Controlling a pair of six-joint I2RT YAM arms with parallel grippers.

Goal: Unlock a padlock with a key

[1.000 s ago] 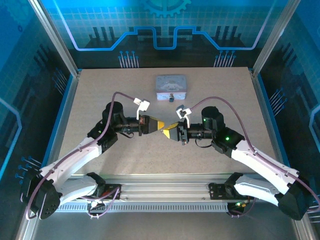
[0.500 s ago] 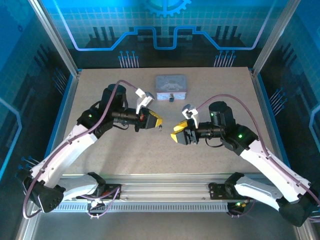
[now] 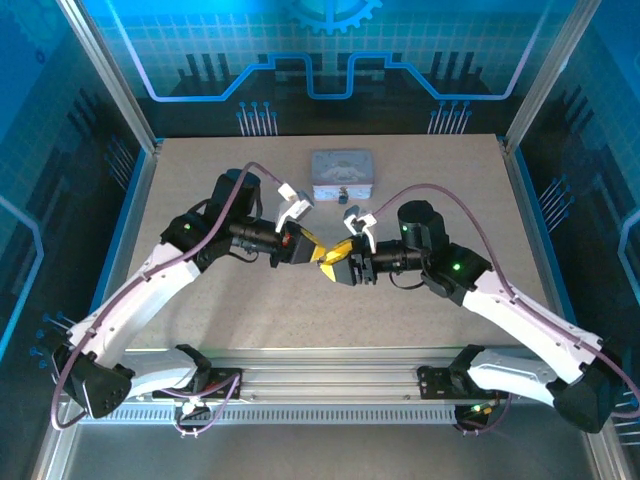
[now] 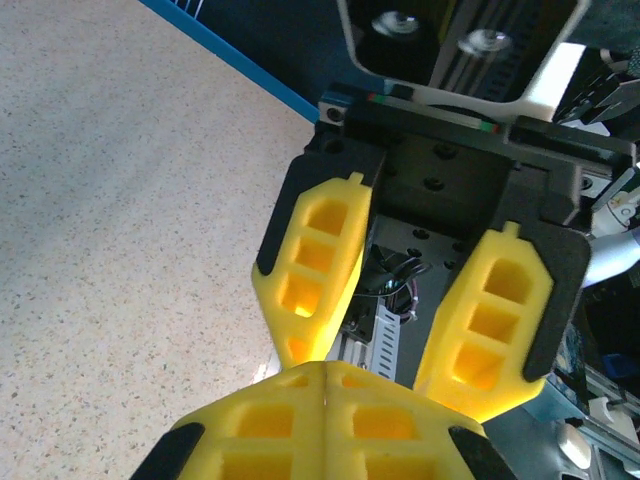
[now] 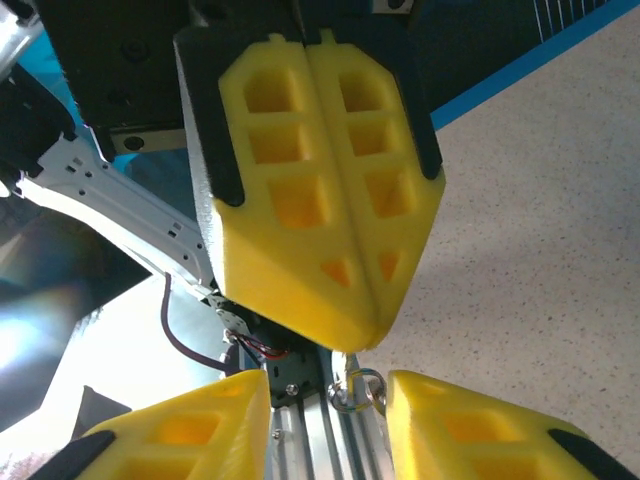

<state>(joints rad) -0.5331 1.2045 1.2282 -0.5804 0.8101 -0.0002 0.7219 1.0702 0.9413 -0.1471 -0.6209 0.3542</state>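
Observation:
The key (image 5: 357, 388), a thin metal sliver with a small wire ring, sticks out of the tip of my left gripper (image 5: 350, 335), which is shut on it. My right gripper (image 5: 330, 392) is open, one yellow finger on each side of the ring, the right-hand one very close to it. In the top view the left gripper (image 3: 322, 254) and right gripper (image 3: 332, 272) meet tip to tip over the middle of the table. The padlock (image 3: 344, 197), tiny and dark, lies just in front of the tin, away from both grippers. In the left wrist view my shut left gripper (image 4: 325, 368) faces the spread right fingers (image 4: 310, 270).
A rounded silver-grey tin (image 3: 342, 172) stands at the back centre of the speckled table (image 3: 200, 170). Blue rails and metal posts border the table. Both arms' cables arch above the grippers.
Half a second ago the grippers stood apart; now they have come together at the table's middle, the right one moving left so its fingers flank the key at the left gripper's tip.

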